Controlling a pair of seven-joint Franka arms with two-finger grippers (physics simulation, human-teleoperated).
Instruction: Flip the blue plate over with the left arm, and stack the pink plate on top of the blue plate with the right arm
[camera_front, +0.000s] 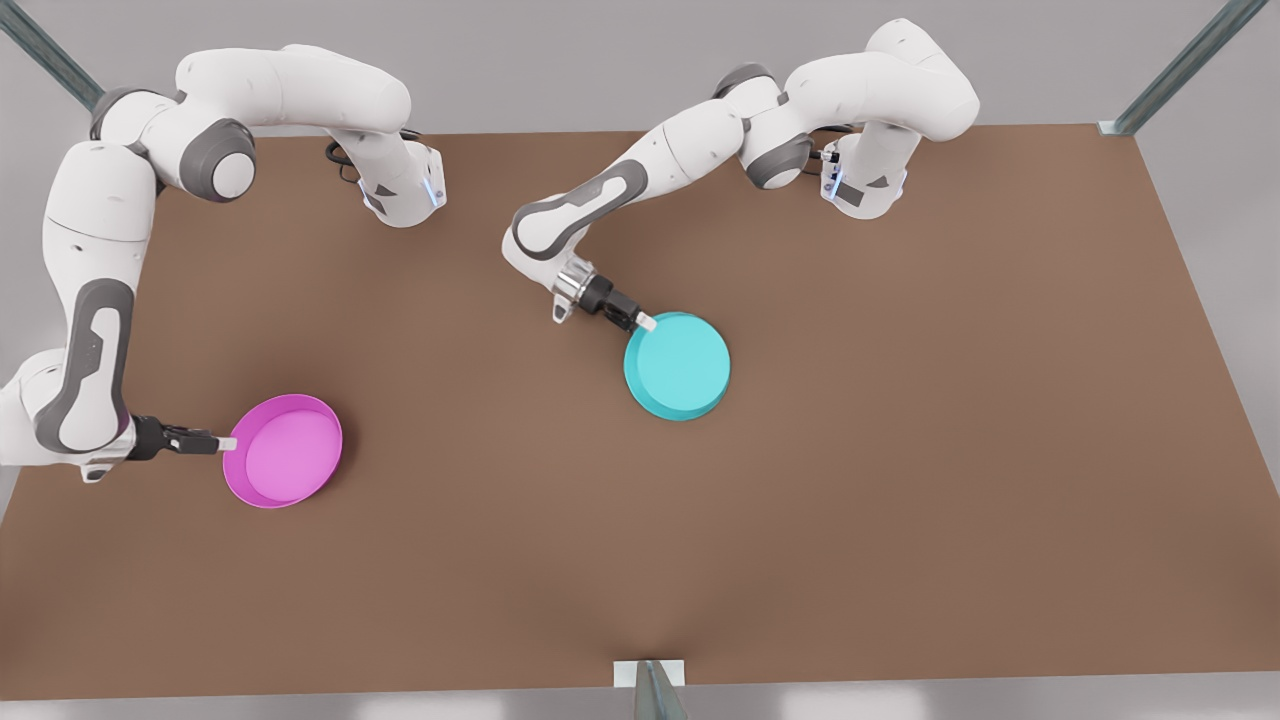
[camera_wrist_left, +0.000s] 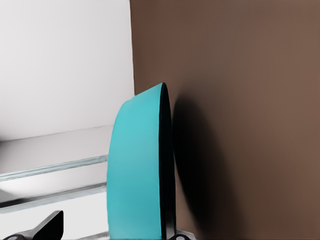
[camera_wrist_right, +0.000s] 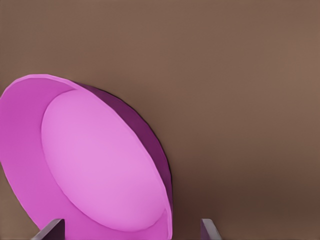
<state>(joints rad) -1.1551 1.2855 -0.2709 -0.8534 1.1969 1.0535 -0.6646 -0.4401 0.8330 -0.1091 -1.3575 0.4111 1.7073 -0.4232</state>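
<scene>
The left gripper (camera_front: 640, 321) is open at the rim of the blue plate (camera_front: 678, 365), which sits near the middle of the brown table (camera_front: 900, 450) with its flat underside facing up. The right gripper (camera_front: 222, 442) is open around the rim of the pink plate (camera_front: 285, 450), which is tilted with its inside up, near the table edge at the front view's left, well apart from the blue one.

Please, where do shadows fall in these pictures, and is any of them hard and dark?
Left wrist view: a dark, soft-edged shadow lies on the brown table beside the blue plate. Right wrist view: only a faint shade by the pink plate. Front view: shadows are soft and pale.
</scene>
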